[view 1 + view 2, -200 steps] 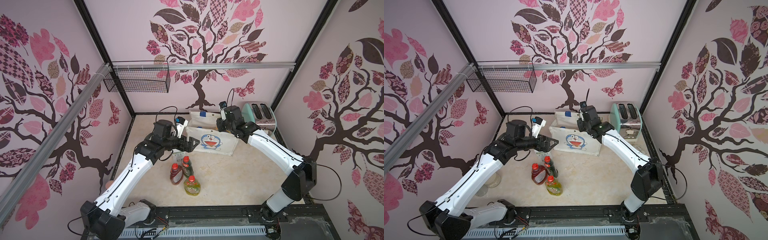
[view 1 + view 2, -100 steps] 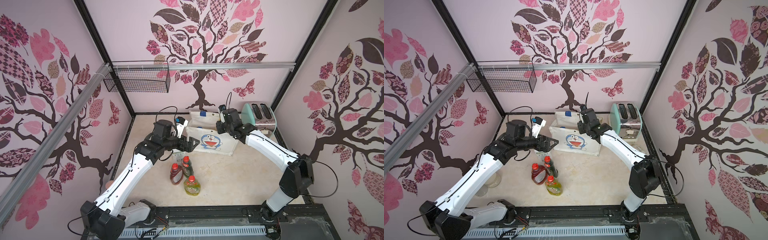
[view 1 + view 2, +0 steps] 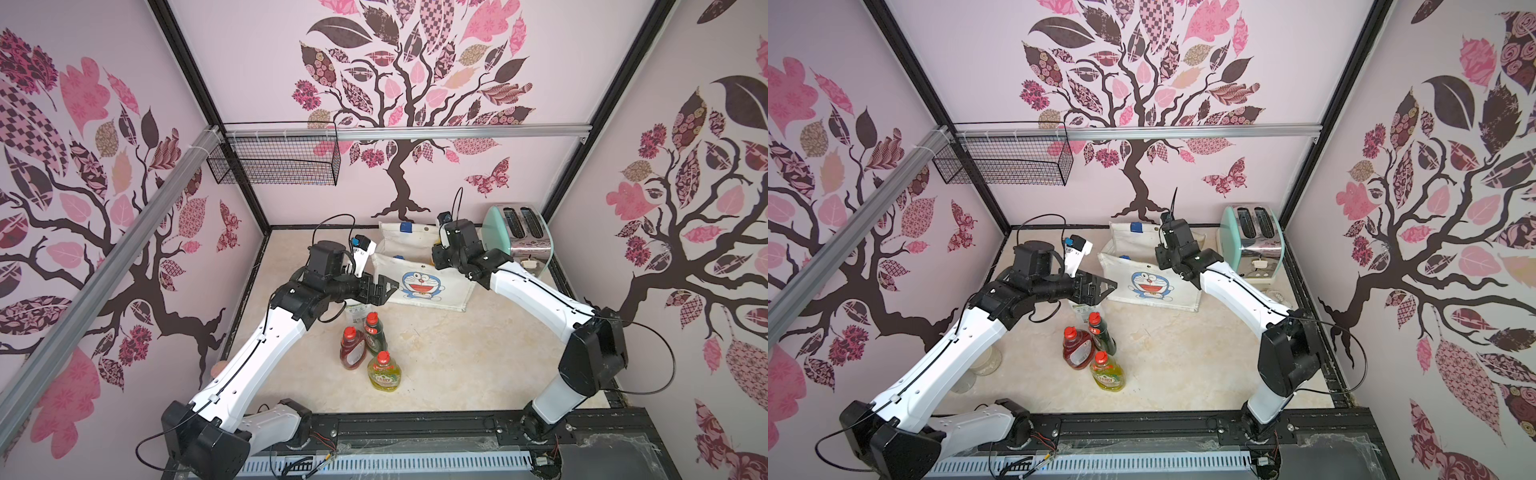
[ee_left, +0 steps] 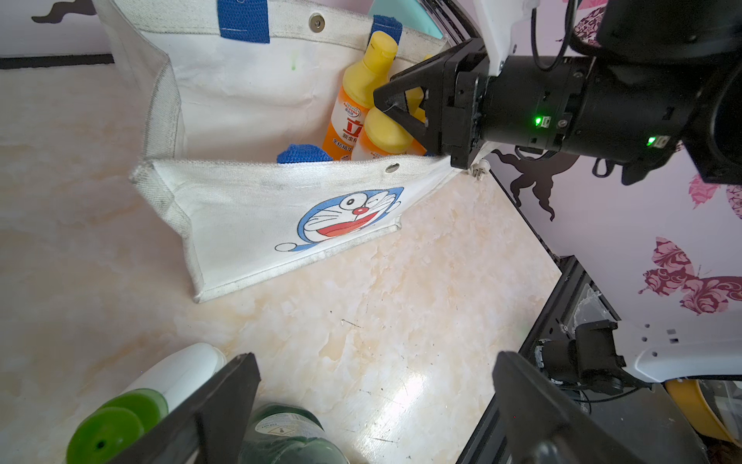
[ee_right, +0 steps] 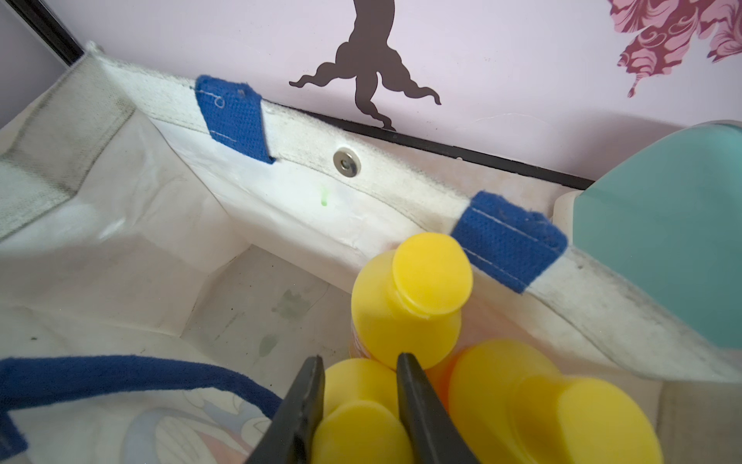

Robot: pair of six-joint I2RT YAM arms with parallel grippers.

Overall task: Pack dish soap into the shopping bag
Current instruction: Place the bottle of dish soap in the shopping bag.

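— Toward the far side of the table (image 3: 436, 361), what is sitting there?
— The shopping bag (image 3: 451, 296) is standing open there, its cartoon cat face looking toward the near edge. A mint-green toaster (image 3: 496, 235) is sitting just to its right, in the far right corner.
— What is the right end effector (image 5: 359, 357) doing?
— It is dipping into the right end of the bag from above. Its jaws, narrowed to a small gap, are pressing on both sides of the yellow cap of an orange bottle (image 5: 357, 430). A second orange bottle (image 5: 425, 289) is standing just beyond it against the bag's far wall, and a third orange bottle (image 5: 562, 422) is crowding in right beside them.
— And the left end effector (image 3: 384, 291)?
— It is hanging with its jaws spread wide, gripping nothing. It is hovering just off the bag's near left corner, over the white bottle (image 4: 176, 373) with the green cap.
— Where are the other bottles sitting?
— Three red-capped ones are standing close together on the table, nearer than the bag and left of its middle. The red bottle (image 3: 352, 353) is standing on the left, the dark green bottle (image 3: 376, 338) just beside it on its far right, and the yellow-green bottle (image 3: 383, 376) nearest of all.
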